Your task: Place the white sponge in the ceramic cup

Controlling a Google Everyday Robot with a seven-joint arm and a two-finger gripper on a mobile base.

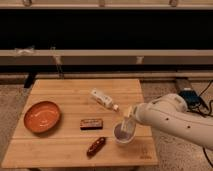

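Observation:
The ceramic cup (123, 135), small and white with a greyish-lilac inside, stands on the wooden table (60, 150) near its front right. My gripper (128, 126) comes from the white arm on the right and points down towards the cup's mouth. The white sponge shows below the gripper, at the cup's mouth.
An orange plate (42, 115) sits at the table's left. A dark bar (91, 123) lies in the middle and a reddish-brown bar (96, 145) near the front edge. A white bottle (103, 99) lies just behind the cup. A blue-grey device (189, 96) sits on the floor at right.

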